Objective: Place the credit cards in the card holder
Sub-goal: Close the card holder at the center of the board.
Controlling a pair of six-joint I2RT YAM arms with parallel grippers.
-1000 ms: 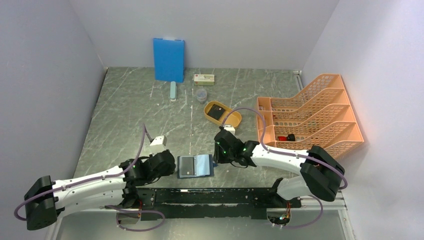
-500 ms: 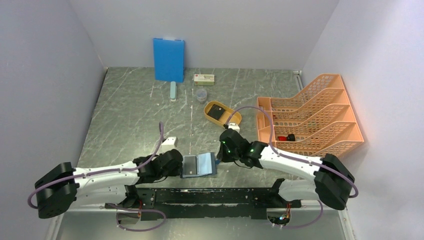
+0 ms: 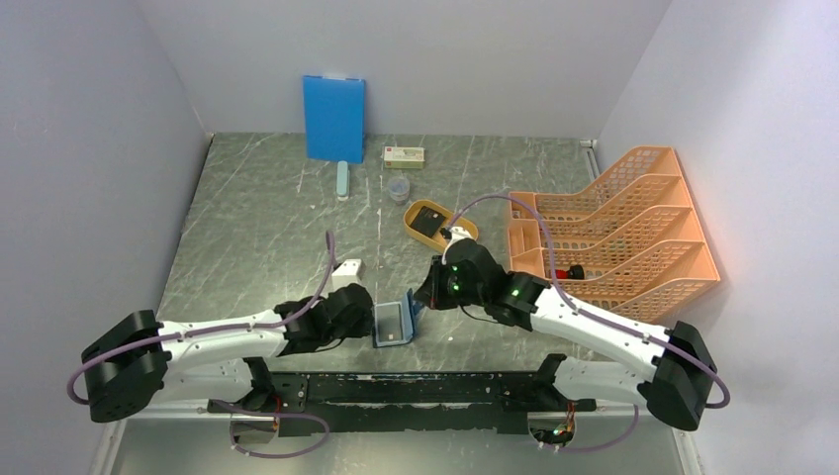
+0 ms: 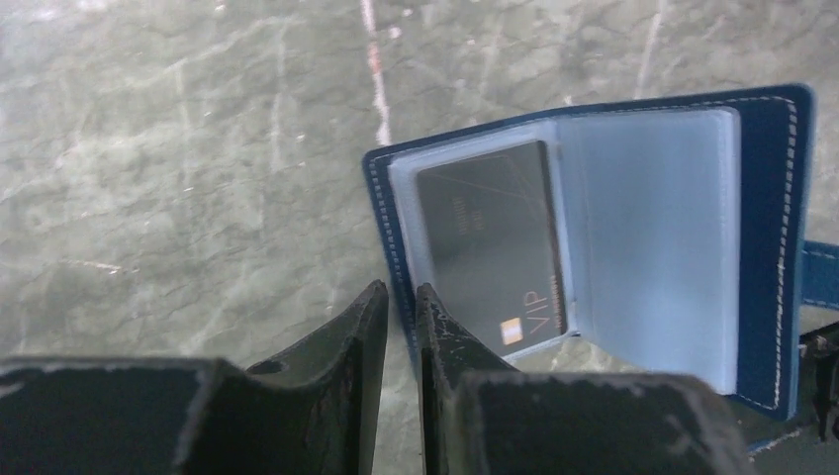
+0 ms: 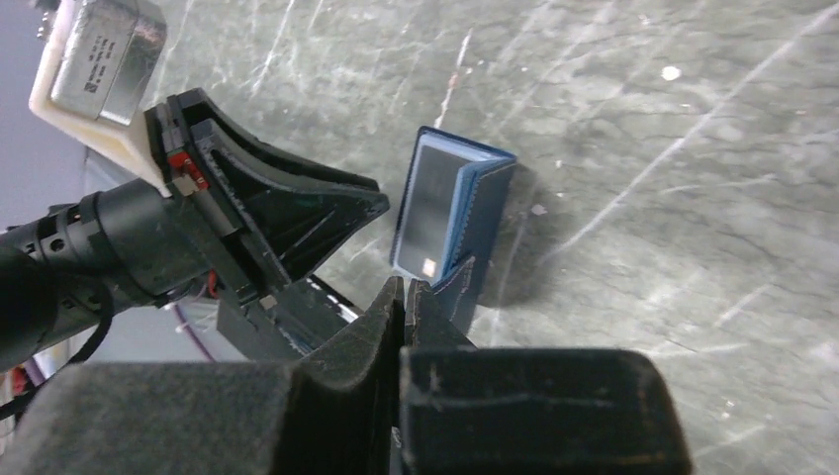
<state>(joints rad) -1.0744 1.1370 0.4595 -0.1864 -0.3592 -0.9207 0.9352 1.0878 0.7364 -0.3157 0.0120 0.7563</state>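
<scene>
The navy card holder (image 3: 394,323) lies near the table's front edge, half folded, with its right cover raised. In the left wrist view the card holder (image 4: 653,228) shows a dark credit card marked VIP (image 4: 490,237) in its left clear pocket. My left gripper (image 4: 403,289) is part open at the left cover's stitched edge. My right gripper (image 5: 408,287) is shut, with the clasp tab between its fingertips. A dark flat card (image 3: 427,220) lies in the yellow oval tray (image 3: 465,237).
A blue board (image 3: 333,117) leans on the back wall. Near it are a small box (image 3: 404,155), a clear cup (image 3: 398,188) and a pale bar (image 3: 342,179). An orange file rack (image 3: 613,228) fills the right side.
The holder's right cover has risen from flat to half folded. My right gripper has shut and moved up and left. My left arm has come in to the right and its jaws have narrowed.
</scene>
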